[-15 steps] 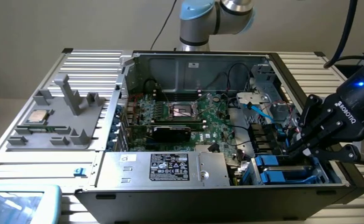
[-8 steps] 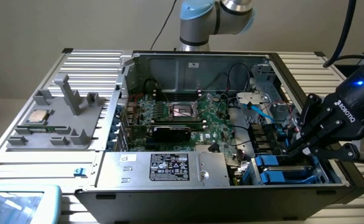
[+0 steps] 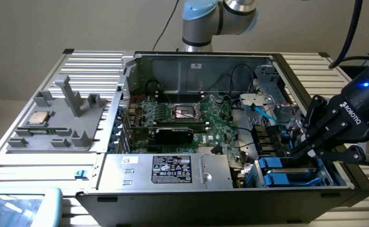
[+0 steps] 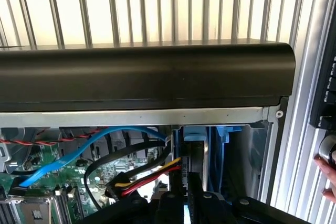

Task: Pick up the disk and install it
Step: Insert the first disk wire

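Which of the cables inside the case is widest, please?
The bright blue cable; the black cable beside it is narrower, the red and yellow wires thinnest.

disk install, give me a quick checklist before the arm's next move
1. Gripper at the drive bay: ok, it is low at the bay.
2. Blue carrier fully seated: cannot tell, its far end is hidden.
3. Cables away from the bay: not ok, the blue cable and the red-yellow cable run close to the gripper.
4. People clear: not ok, a hand is beside the case.
5. CPU chip out of the way: ok, it lies on the grey tray.
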Robot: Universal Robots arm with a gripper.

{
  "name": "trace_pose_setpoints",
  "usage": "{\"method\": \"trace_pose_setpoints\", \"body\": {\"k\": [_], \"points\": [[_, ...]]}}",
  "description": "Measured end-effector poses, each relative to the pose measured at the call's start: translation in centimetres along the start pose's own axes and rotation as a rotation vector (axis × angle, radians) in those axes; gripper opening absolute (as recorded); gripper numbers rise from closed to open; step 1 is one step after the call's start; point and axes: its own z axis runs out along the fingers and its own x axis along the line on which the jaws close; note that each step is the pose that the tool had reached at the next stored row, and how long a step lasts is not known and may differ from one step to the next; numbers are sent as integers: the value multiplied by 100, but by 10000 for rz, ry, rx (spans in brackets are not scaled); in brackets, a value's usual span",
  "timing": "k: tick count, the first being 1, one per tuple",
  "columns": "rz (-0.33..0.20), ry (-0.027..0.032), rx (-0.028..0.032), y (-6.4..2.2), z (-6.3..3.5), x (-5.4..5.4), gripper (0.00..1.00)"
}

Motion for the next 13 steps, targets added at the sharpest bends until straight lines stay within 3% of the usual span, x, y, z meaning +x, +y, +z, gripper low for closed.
{"method": "trace_pose_setpoints", "body": {"k": [13], "points": [[-1,3,-4,15,45,1,16]]}}
